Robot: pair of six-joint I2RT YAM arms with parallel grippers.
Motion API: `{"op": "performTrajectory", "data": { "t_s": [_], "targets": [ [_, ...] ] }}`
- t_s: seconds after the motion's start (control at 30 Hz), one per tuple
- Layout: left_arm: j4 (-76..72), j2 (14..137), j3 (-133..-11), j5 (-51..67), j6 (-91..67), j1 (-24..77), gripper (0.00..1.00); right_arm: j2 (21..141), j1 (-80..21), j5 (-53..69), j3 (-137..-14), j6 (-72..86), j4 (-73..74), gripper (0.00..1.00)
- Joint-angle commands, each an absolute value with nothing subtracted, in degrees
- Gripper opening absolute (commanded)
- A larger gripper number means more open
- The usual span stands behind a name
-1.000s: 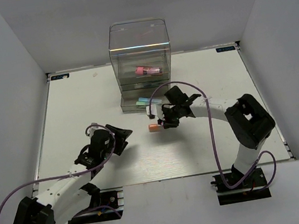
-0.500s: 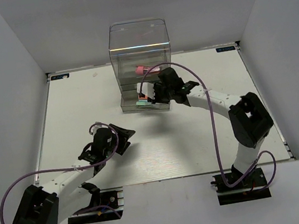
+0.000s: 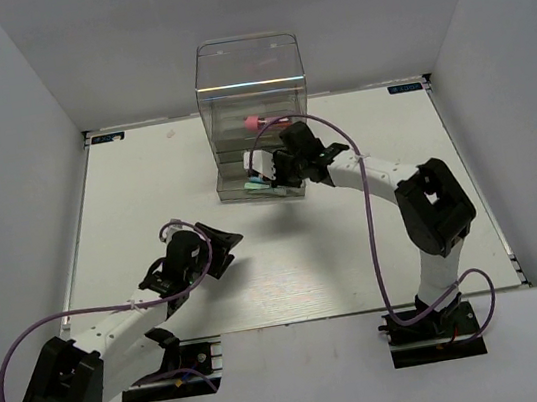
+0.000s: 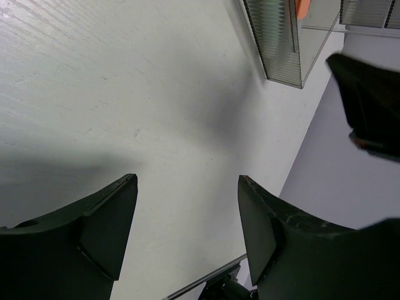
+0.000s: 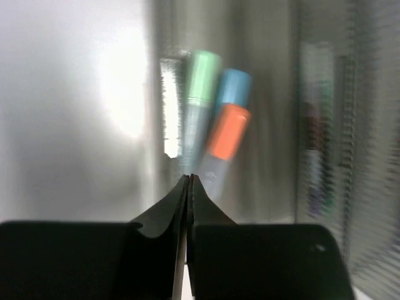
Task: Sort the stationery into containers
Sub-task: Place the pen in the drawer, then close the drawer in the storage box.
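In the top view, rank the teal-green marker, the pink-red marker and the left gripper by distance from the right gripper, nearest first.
1. Teal-green marker, in the clear smoky-grey organiser's open bottom drawer, right at the right gripper.
2. Chunky pink-red marker, top compartment, farther back.
3. Left gripper, near-left side.

White arm links, black joints, black fingers, purple cables, black bases

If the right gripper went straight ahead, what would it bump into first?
Most likely the orange-capped marker, just past the shut right gripper, beside the green marker and blue marker. The picture is blurry, so depth is uncertain.
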State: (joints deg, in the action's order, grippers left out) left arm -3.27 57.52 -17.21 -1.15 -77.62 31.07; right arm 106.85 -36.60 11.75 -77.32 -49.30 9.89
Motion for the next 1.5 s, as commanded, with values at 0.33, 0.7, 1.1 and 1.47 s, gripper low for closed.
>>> {"op": "performTrajectory", "data": {
  "t_s": [0.33,0.7,1.1,1.47],
  "targets": [
    [-2.3,55.3,-16.3,-1.8,-76.9,30.8,0.75,109.1,-36.9,32.1,-79.9,-60.0,32.0,0.0],
    [-2.3,54.8,-16.3,-1.8,-76.9,30.8,0.75,112.0,-36.8,5.0,-75.2,-45.1,4.7,0.03],
    [-1.1,54.1,-16.3,-1.8,-76.9,30.8,0.75,115.4,-36.7,-7.4,-74.4,-45.0,-9.5,0.06],
    [1.0,52.5,-15.8,-2.4,-76.9,30.8,0.74,117.9,-36.7,-4.8,-77.8,-48.1,-10.1,0.07]
  ]
}}
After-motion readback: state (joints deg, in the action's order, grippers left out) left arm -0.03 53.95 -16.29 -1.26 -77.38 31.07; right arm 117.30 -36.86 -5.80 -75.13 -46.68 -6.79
